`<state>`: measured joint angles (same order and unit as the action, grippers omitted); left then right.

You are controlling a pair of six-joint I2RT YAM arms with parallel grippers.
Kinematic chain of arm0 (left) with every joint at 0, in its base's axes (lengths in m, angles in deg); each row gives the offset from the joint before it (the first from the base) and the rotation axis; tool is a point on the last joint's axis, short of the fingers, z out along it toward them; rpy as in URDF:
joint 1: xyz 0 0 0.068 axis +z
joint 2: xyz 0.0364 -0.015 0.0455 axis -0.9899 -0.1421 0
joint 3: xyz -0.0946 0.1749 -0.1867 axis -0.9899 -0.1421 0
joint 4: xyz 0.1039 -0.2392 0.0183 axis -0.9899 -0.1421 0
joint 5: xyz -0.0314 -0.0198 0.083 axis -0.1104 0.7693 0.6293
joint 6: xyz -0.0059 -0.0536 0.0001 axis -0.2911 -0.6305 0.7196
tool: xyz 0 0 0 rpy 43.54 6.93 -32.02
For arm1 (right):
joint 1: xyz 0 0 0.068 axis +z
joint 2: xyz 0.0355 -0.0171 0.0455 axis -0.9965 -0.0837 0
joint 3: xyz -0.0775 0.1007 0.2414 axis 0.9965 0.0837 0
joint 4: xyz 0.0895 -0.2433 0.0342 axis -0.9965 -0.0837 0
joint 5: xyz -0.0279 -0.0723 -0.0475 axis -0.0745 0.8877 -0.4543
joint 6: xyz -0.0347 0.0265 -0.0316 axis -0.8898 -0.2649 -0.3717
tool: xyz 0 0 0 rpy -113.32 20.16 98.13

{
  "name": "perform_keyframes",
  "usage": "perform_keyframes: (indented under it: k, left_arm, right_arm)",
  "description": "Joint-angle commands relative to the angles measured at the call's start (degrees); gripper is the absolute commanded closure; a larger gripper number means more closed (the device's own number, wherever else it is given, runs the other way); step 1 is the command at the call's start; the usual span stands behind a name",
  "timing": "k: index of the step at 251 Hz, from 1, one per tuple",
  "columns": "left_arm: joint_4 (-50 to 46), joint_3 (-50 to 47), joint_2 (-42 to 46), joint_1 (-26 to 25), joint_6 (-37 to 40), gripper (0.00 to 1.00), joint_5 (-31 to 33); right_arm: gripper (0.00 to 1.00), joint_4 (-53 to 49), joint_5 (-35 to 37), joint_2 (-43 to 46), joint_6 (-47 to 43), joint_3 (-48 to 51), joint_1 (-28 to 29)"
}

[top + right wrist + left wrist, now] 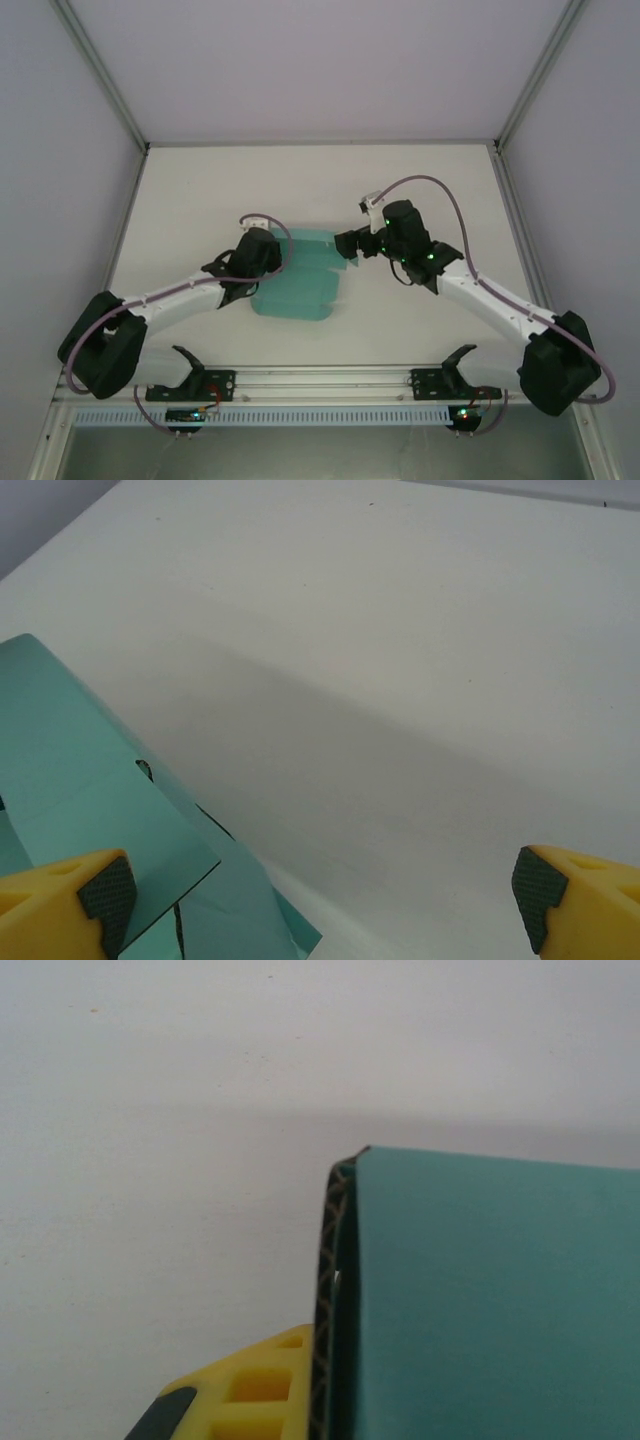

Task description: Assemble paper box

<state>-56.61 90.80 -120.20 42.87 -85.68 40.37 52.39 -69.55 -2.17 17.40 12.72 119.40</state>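
Note:
The paper box [298,285] is a teal-green card sheet, partly folded, lying in the middle of the white table [420,190]. My left gripper [258,283] is shut on its left edge. In the left wrist view the teal card [490,1300] stands pinched against the dark pad beside a yellow finger [250,1390]. My right gripper [345,250] hovers at the sheet's upper right corner, open. In the right wrist view its yellow fingertips [75,900] stand far apart with nothing between them, and the card's raised flaps [90,780] lie by the left one.
Grey enclosure walls [60,150] rise on three sides of the table. A metal rail [320,380] with both arm bases runs along the near edge. Bare table surface [420,680] stretches to the right of and behind the sheet.

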Motion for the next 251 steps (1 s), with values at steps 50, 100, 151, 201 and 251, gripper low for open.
perform_keyframes:
  k: [50, 100, 151, 201, 251]
  left_arm:
    - [4.7, -1.6, 5.4, 7.9, 2.2, 1.00, -17.6]
    - [6.3, -2.2, 7.6, 8.9, 6.6, 1.00, -24.6]
    - [6.6, -1.8, 7.2, 8.8, 6.7, 1.00, -24.7]
    - [6.3, -0.8, 5.9, 10.9, 6.4, 1.00, -17.5]
    - [2.1, 3.6, -0.6, 12.3, 5.9, 1.00, -3.9]
  right_arm:
    - [0.02, 0.2, -23.8, 9.8, -3.0, 4.3, -3.8]
    - [0.14, -1.5, -25.4, 4.2, -4.3, -0.1, -3.4]
    - [0.56, -4.2, -27.9, -2.3, -5.8, -6.1, -1.5]
    - [0.97, -5.7, -33.0, -2.4, -6.5, -6.6, -0.7]
    - [1.00, -5.1, -37.2, -1.5, -6.0, -5.9, -0.3]
